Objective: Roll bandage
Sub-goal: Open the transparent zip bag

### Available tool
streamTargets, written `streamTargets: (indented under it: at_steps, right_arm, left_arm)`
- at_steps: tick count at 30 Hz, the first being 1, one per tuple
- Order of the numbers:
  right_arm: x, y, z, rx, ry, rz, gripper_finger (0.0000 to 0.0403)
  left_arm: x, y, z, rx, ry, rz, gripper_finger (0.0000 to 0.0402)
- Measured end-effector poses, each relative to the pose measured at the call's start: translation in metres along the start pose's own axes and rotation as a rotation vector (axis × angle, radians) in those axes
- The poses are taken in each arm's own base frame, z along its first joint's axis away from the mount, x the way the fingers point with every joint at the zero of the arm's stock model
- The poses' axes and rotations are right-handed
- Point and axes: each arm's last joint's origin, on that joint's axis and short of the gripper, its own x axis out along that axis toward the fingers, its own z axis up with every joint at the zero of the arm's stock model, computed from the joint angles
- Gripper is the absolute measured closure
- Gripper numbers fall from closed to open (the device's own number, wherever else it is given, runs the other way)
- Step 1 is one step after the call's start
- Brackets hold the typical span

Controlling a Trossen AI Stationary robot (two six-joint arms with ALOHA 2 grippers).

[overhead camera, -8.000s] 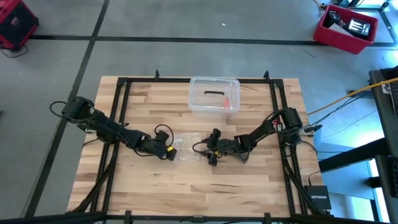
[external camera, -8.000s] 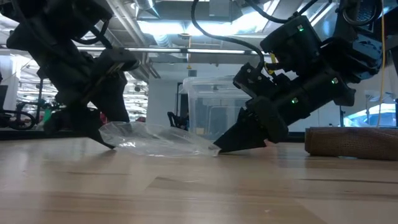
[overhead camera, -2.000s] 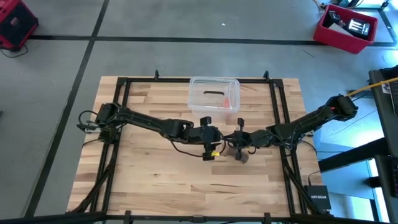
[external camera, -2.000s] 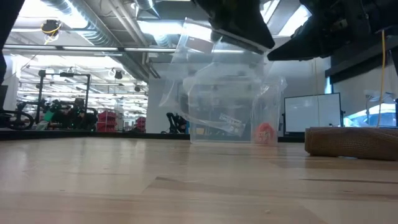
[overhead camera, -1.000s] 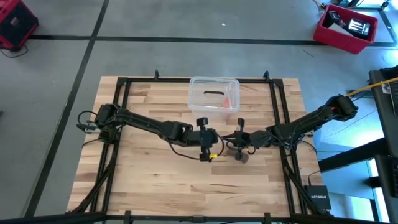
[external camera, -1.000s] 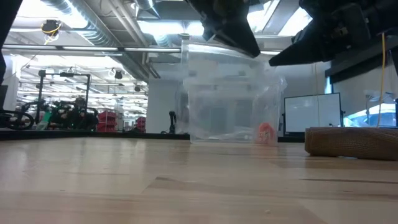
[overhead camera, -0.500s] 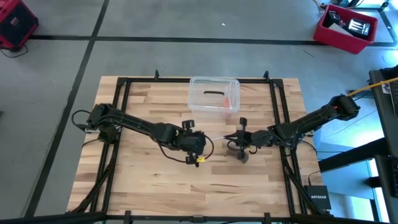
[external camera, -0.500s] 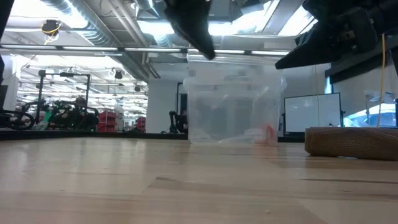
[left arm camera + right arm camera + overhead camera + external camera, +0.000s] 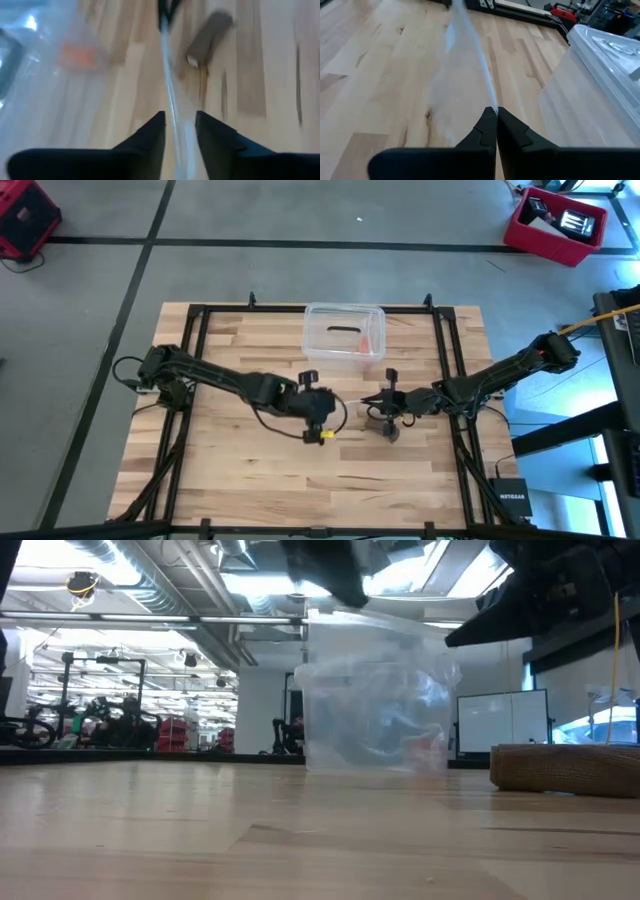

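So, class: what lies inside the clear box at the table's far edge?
Inside the box, the high view shows something orange-red. What it is cannot be told. The low view adds nothing: the bag hangs before it.

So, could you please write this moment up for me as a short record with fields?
left end effector: open, fingers either side of the bag's edge, mid-table
right end effector: shut on the clear plastic bag
bag: stretched between the two end effectors
bandage: small brown roll lying on the table beside the right end effector, not held
clear plastic box: at the table's far edge, lid on
task state: bandage untouched by either arm
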Motion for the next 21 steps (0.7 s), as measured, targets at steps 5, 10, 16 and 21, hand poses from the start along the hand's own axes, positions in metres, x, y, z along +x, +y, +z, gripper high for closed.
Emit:
streamTargets:
  at_steps: [5, 10, 16, 21]
  right_arm:
    - [0.000, 0.000, 0.000, -0.002, -0.002, -0.004, 0.0398]
    - [0.000, 0.000, 0.000, -0.020, -0.004, -0.004, 0.0398]
    - [0.000, -0.001, 0.001, -0.020, -0.005, -0.022, 0.0398]
    - [0.000, -0.001, 0.000, -0.023, -0.002, -0.022, 0.0398]
  left_arm:
    - [-0.013, 0.012, 0.023, -0.040, -0.103, -0.028, 0.0244]
    - [-0.002, 0.031, 0.024, -0.077, -0.071, 0.012, 0.0225]
    - [0.022, 0.032, 0.013, -0.058, 0.048, 0.012, 0.0224]
    - [0.027, 0.029, 0.012, -0.048, 0.053, -0.001, 0.0224]
